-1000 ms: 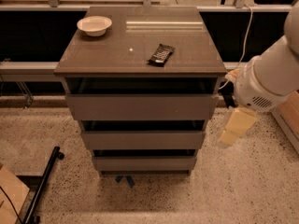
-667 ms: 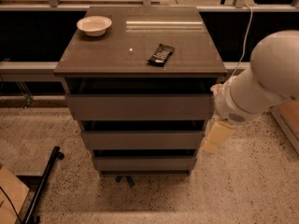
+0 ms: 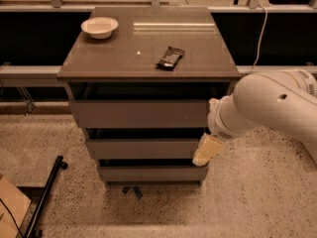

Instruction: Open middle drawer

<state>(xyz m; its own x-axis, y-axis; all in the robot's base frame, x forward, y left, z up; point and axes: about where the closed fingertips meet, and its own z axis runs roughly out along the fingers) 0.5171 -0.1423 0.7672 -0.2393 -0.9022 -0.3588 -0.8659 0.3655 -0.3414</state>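
A grey-brown cabinet has three stacked handleless drawer fronts. The middle drawer (image 3: 141, 148) is the flat panel between the taller top drawer (image 3: 138, 114) and the narrower bottom drawer (image 3: 151, 172); all three look closed, with dark gaps above each. My gripper (image 3: 207, 150) is a cream-coloured tip at the end of the large white arm (image 3: 267, 108), at the right end of the middle drawer front, close to or touching its right edge.
On the cabinet top (image 3: 114, 58) lie a white bowl (image 3: 99, 27) at the back left and a dark snack bar (image 3: 170, 58) near the middle. A black pole (image 3: 45, 195) lies on the speckled floor at the left. A cardboard piece (image 3: 10, 209) is at the bottom left.
The arm has swung left and the gripper has moved from right of the cabinet to the right edge of the middle drawer front. The drawers have not moved.
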